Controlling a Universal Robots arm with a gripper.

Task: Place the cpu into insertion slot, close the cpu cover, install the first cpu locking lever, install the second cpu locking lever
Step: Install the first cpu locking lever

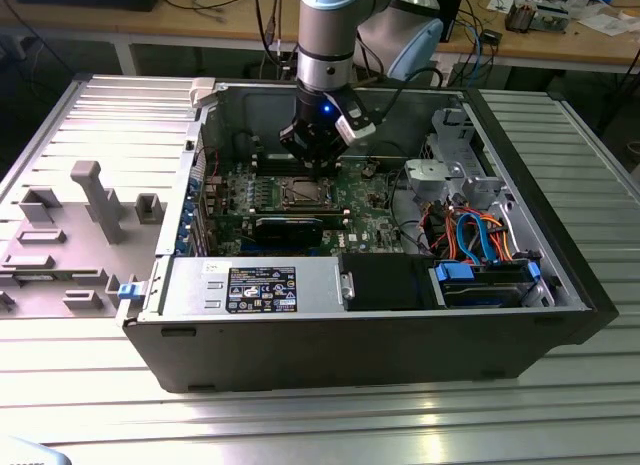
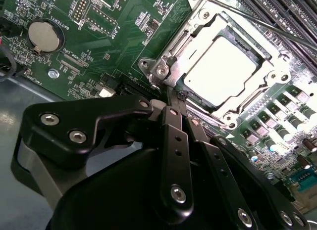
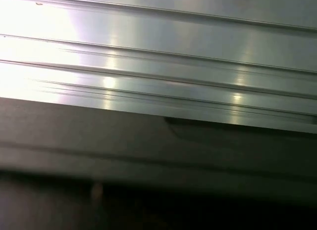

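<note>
While the hand [image 2: 171, 99] looks pinched shut, the silvery square cpu [image 2: 223, 67] sits framed.

Ribbed aluminium table [image 1: 300, 425]. Directly on it: an open dark computer case [image 1: 380, 345], centre. A grey tray with raised holders lies flat at the exterior view's left.

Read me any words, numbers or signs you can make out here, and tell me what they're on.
Black label on the grey box: print too small to read.
White sticker beside it: too small to read.
White lettering on the green board: "BATTERY" beside the round battery; mostly too small and tilted to read.
Ribbed metal, first wrist view: no writing.
</note>
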